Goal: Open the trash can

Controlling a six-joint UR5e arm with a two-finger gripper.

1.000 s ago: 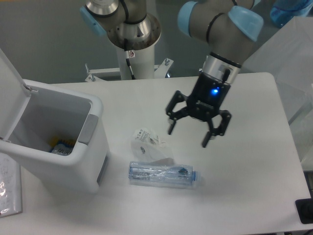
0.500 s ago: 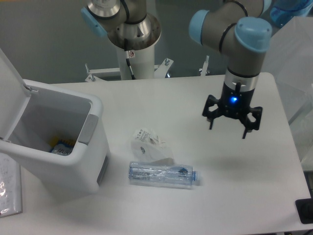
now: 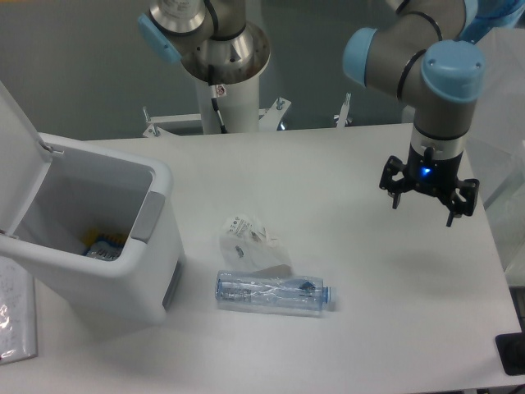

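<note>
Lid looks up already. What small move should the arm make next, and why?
Probably none beyond parking: hold clear, or retreat a little further from the bin. The trash can stands with its lid raised and the inside exposed, and the gripper, jaws spread and empty, hangs over the far right of the table.

clear bottle (image 3: 273,293) lying flat on table (image 3: 246,164) | crumpled wrapper (image 3: 251,240) just behind

A robotics lab: pedestal-mounted arm (image 3: 410,49) (blue-capped joints) over a white table (image 3: 328,164).
</note>
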